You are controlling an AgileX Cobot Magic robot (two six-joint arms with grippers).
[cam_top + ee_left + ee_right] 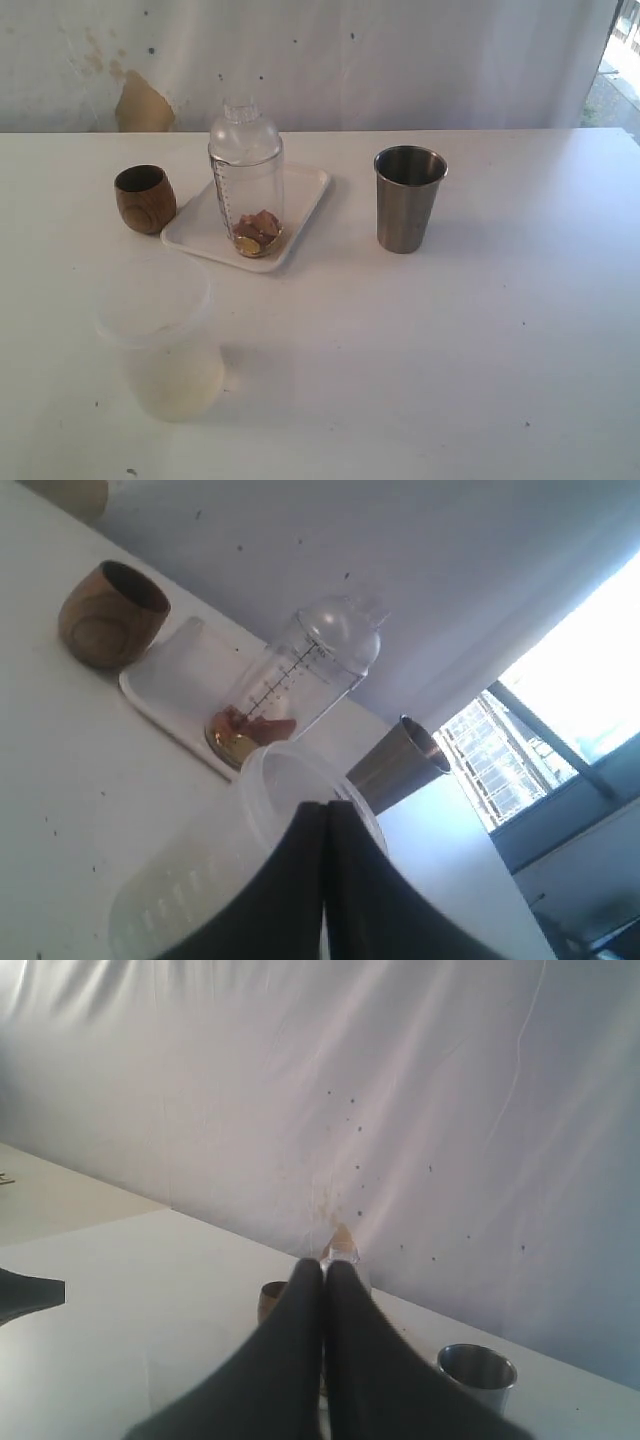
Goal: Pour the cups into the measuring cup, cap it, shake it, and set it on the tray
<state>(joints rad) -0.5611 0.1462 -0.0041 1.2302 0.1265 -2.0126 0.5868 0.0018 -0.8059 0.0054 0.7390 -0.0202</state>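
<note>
Capped measuring cup [246,180] upright on tray [300,215], near front rim. Left gripper [325,815], right gripper [323,1268] pinched shut, empty. Likely finished: hold arms clear.

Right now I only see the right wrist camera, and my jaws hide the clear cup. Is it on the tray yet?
Observer: Yes, the measuring cup stands upright on the tray, domed lid on.
Operator: Is stuff inside it?
Observer: Yes, brownish bits lie at its bottom.
Operator: Anything else I can't see?
Observer: A frosted jug stands on the table, off the tray, nearer the exterior camera.
</note>
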